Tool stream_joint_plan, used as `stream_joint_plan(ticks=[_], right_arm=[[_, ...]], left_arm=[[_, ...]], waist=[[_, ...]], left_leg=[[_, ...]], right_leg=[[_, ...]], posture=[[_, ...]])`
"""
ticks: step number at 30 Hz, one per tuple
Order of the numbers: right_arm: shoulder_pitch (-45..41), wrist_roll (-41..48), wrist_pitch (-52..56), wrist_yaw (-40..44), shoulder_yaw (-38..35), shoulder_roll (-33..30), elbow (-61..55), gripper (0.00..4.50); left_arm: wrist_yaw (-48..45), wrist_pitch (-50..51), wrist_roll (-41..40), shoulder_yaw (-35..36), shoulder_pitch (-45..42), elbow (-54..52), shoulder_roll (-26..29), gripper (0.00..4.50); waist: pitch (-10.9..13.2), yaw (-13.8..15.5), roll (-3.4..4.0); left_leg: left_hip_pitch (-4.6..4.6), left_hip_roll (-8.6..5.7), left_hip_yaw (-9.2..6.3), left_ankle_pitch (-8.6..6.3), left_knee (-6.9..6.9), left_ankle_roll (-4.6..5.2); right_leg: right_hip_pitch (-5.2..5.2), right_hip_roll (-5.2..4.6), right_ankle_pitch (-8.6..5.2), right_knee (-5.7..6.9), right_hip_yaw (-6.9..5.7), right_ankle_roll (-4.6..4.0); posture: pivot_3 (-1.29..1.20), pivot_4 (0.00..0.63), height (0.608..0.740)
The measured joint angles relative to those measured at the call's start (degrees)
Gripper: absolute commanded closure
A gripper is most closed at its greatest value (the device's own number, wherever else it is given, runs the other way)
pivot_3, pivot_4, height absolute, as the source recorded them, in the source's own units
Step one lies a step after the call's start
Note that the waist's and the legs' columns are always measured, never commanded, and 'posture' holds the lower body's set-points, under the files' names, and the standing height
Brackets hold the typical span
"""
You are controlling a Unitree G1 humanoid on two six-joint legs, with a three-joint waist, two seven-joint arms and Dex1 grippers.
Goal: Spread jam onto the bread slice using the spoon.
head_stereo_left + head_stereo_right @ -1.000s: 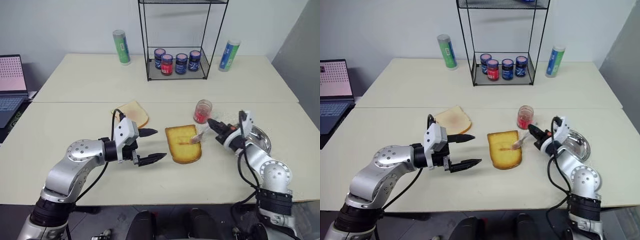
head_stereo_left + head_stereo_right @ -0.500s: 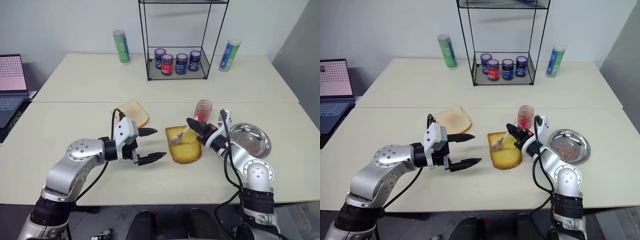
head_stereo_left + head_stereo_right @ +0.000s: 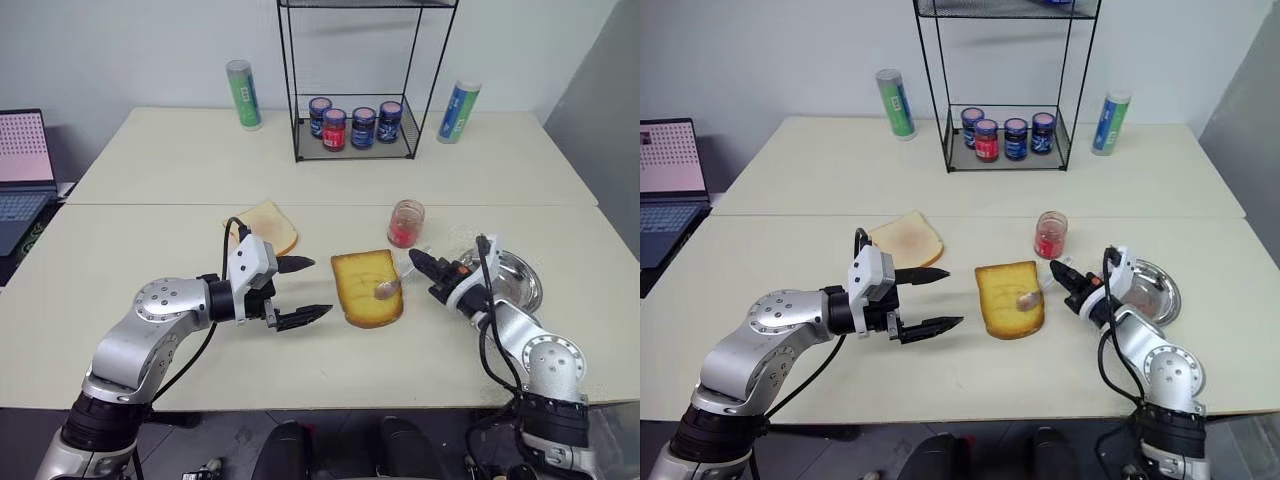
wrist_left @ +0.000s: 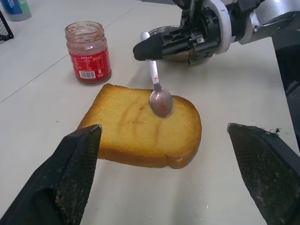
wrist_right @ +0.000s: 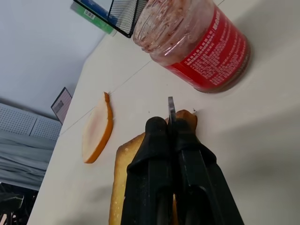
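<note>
Since half a second ago the right tool [image 3: 418, 262] has drawn back toward the steel dish [image 3: 528, 283], taking the spoon [image 3: 392, 287] from the bread's left part to its right edge; the left tool [image 3: 303, 291] has not shifted.

Left eye view: the bread slice [image 3: 362, 293] lies flat on the table [image 3: 150, 240] near the front, between the two tools. The spoon's bowl rests on the slice's right side, its handle running back to the right tool, whose black fingers are pressed together on it. The left tool hangs just left of the slice with its fingers spread wide, holding nothing. An open jam jar [image 3: 405, 222] stands behind the slice, a paler slice [image 3: 268, 226] lies further left, and lidded jars [image 3: 354, 123] sit in the wire rack [image 3: 352, 150] at the back.

Left wrist view: the golden face of the bread carries faint streaks of jam [image 4: 133, 115] beside the spoon bowl, which touches the slice near its far edge. The right tool pinches the handle's end, with the jar off to one side.

Right wrist view: the two fingers [image 5: 150, 164] are closed tight on the thin handle, with the bread beneath them and the jar just beyond.
</note>
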Motion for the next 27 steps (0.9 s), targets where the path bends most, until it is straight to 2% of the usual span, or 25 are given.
stream_joint_plan(ticks=[6,8,11,15,19,22,27], right_arm=[[-0.84,6.26,1.94,-3.64,0.15,1.69,-1.55,4.48],[-3.12,10.17,1.91,-5.95,-0.08,1.6,-3.26,4.48],[-5.61,15.58,1.41,-8.5,-2.18,-1.58,-6.74,4.48],[-5.72,19.17,-1.22,-12.54,-8.5,-9.81,-8.29,4.48],[-3.36,18.94,-3.62,-12.82,-13.62,-16.38,-8.46,4.48],[0.31,15.54,-6.21,-11.78,-17.12,-19.15,-6.76,4.48],[5.93,7.78,-10.08,-6.53,-19.15,-20.33,0.21,4.48]], left_arm=[[-0.06,0.12,-0.09,-0.06,-0.38,0.03,-0.02,0.0],[-0.06,1.23,-0.81,-0.2,-3.19,0.05,-0.12,0.0],[-0.78,3.03,-1.92,-0.93,-8.54,-0.26,-0.43,0.0],[-3.79,6.2,-4.01,-4.75,-16.45,-0.14,-1.8,0.0],[-5.88,4.68,-1.5,-11.37,-21.39,3.43,-6.97,0.0],[-6.81,0.81,2.87,-16.55,-23.67,8.93,-10.91,0.0],[-6.74,-7.03,10.12,-22.42,-25.09,18.52,-17.64,0.0]], waist=[[0.01,-0.14,-0.01],[0.07,-0.1,-0.03],[0.08,0.3,-0.06],[0.09,1.05,-0.12],[0.09,1.34,-0.12],[0.09,1.47,-0.13],[0.08,1.07,-0.09]], left_leg=[[-0.01,0.04,0.0,0.0,0.0,0.0],[-0.05,0.01,-0.01,0.0,0.01,0.0],[-0.06,-0.1,-0.04,0.0,0.02,0.0],[-0.08,-0.18,0.03,-0.01,0.04,0.02],[-0.07,-0.17,0.01,-0.01,0.02,0.02],[-0.04,-0.15,-0.01,-0.01,0.01,0.02],[0.0,-0.11,0.03,-0.01,0.0,0.03]], right_leg=[[-0.02,0.0,0.0,0.03,0.0,0.0],[-0.06,0.06,-0.01,0.06,-0.01,0.01],[0.01,0.1,-0.04,-0.03,-0.06,0.06],[0.15,0.05,0.02,-0.29,-0.01,0.13],[0.16,0.08,0.03,-0.34,-0.01,0.11],[0.19,0.12,0.03,-0.33,-0.01,0.12],[0.17,0.18,0.02,-0.3,0.07,0.12]], posture=[[0.0,0.15,0.74],[0.0,0.15,0.74],[0.0,0.15,0.74],[0.0,0.15,0.74],[0.0,0.15,0.74],[0.0,0.15,0.74],[0.0,0.15,0.74]])
